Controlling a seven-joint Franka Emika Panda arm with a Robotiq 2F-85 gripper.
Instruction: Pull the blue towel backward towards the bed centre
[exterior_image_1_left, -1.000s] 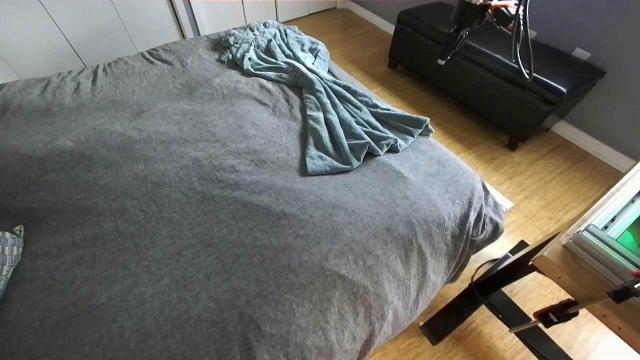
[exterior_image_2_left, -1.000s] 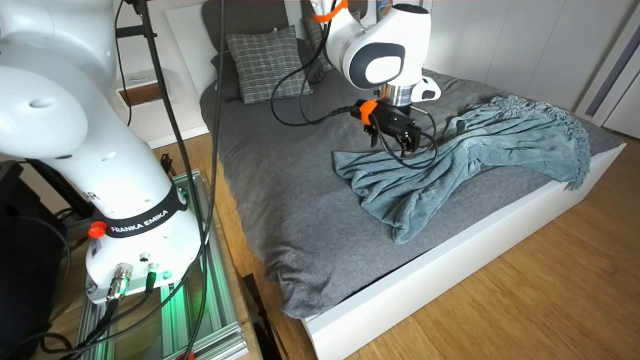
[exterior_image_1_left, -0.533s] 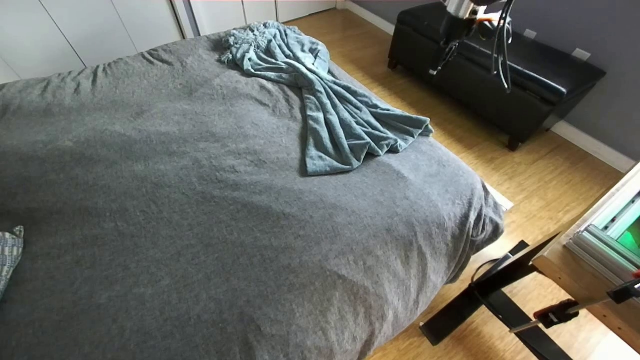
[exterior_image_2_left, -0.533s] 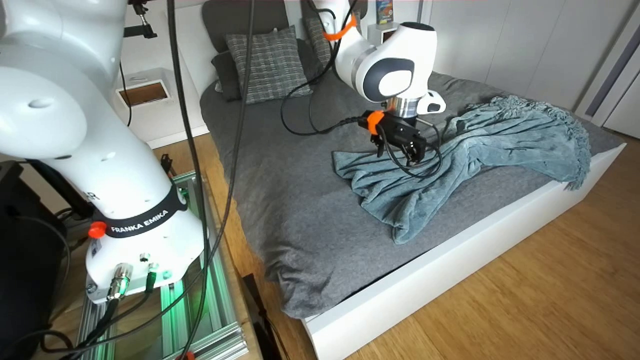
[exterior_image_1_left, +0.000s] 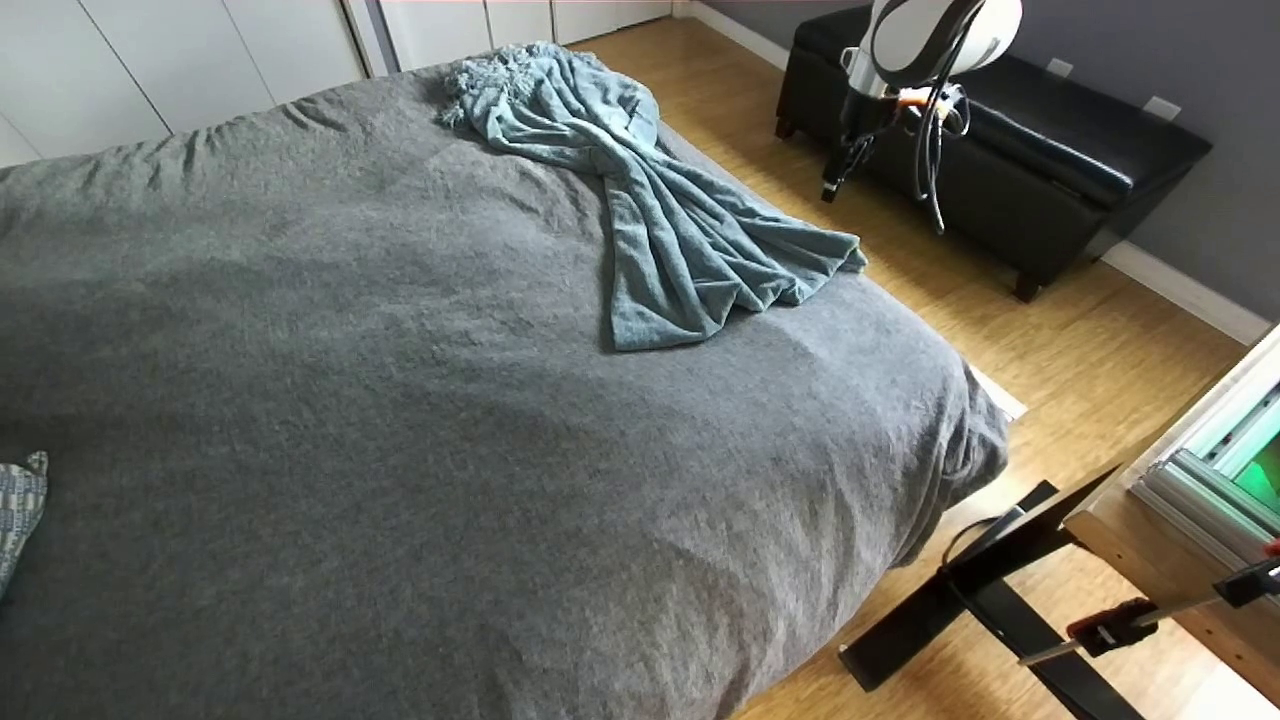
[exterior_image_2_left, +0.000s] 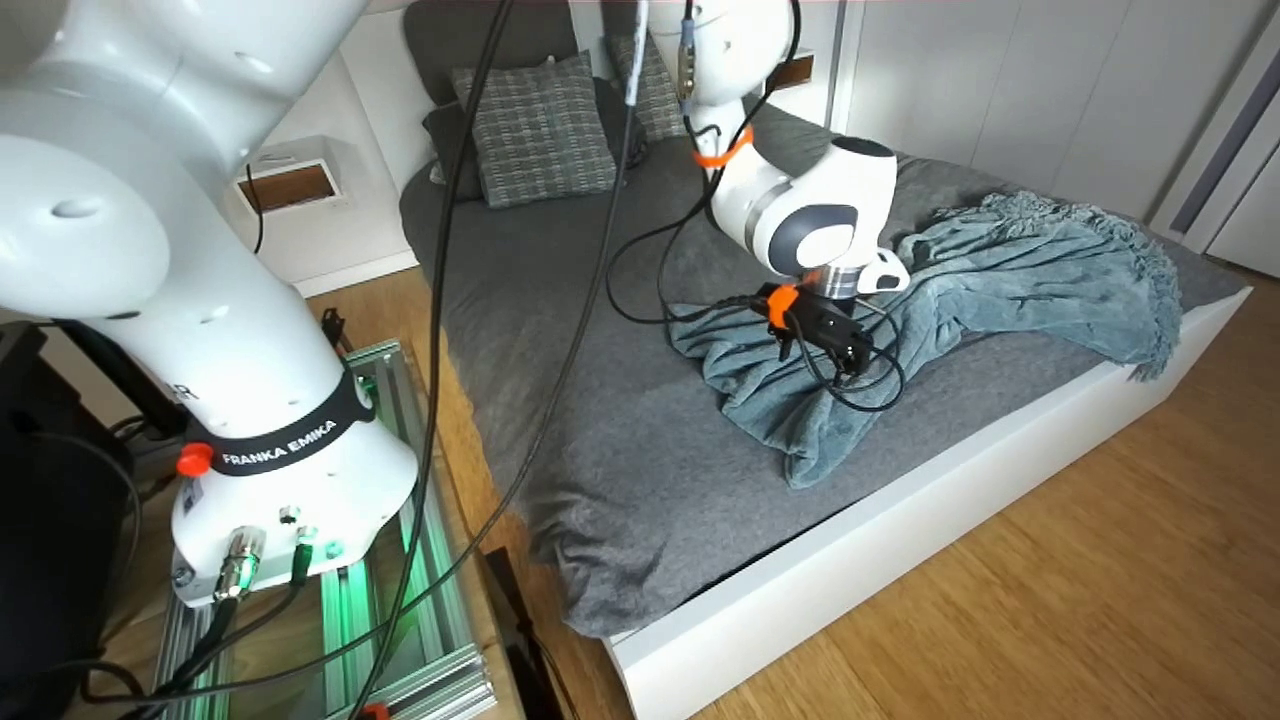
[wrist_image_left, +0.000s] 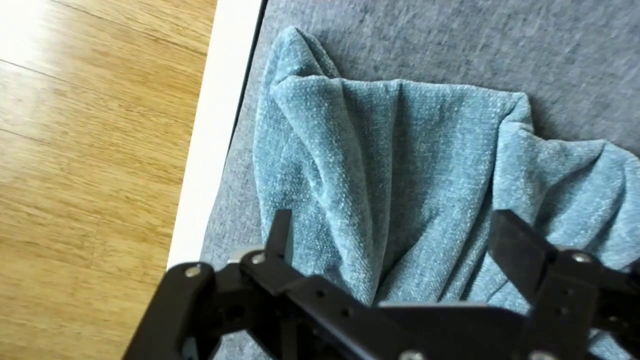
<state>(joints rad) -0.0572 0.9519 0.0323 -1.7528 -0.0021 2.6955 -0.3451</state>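
The end effector (wrist_image_left: 392, 235) points down above the blue towel (wrist_image_left: 440, 160), its fingers (wrist_image_left: 520, 252) spread wide with nothing gripped; probably this is so that a fold can enter between them. The towel lies wrinkled near the white edge (wrist_image_left: 209, 140) of the bed (exterior_image_1_left: 420, 400), which serves here as worktop, so the pull toward the centre seems not yet done. The cable loop (exterior_image_2_left: 872, 410) hanging beside the end effector might rub on the towel. Farther away are a grey cushion (exterior_image_2_left: 545, 130) and, in an exterior view, a black bench (exterior_image_1_left: 1030, 170).

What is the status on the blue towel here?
Fingers open, no grip. Blue towel below them, rumpled on bed. Cable loop hanging alongside, could snag.
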